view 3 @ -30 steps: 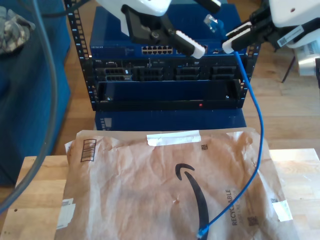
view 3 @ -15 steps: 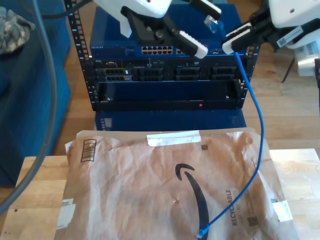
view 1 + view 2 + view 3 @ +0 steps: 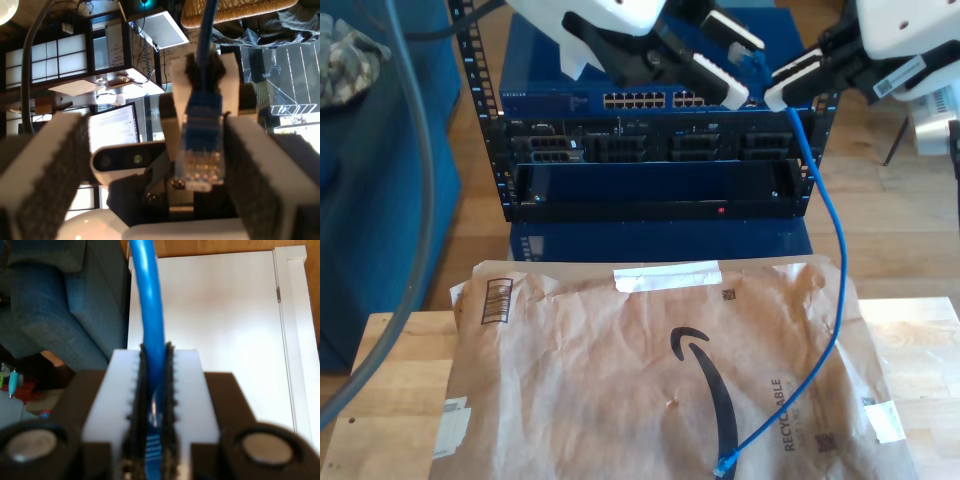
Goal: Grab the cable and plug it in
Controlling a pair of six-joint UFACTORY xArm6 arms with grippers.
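Two grippers work over one blue cable (image 3: pixel 836 262). Nearest in the exterior view, at the bottom centre of the frame, the cable's free plug (image 3: pixel 724 465) lies on a creased brown paper mailer (image 3: pixel 580 370), which covers most of a wooden table (image 3: pixel 390 400). From there the cord rises along the mailer's edge on the exterior view's right and climbs, clear of the table, to the upper right of the frame.

At that height my second gripper (image 3: pixel 782 84) enters from the upper right corner of the exterior view, its arm angled down toward the frame's centre. Its padded fingers (image 3: pixel 172 405) are pressed together on the cord, which runs straight out between the pads in the second wrist view.

Just beside it, toward the exterior view's left, my first gripper (image 3: pixel 735 65) reaches in from the upper left of the frame, pointing toward my second gripper. Its fingers (image 3: pixel 260 175) are partly open and closing. The cable's other plug (image 3: pixel 202 145) hangs between them, close to one pad; contact cannot be told.

Farther back, a black equipment rack (image 3: pixel 650 150) stands behind the table, with a row of ports (image 3: pixel 655 100) along its upper unit, directly beneath both grippers.
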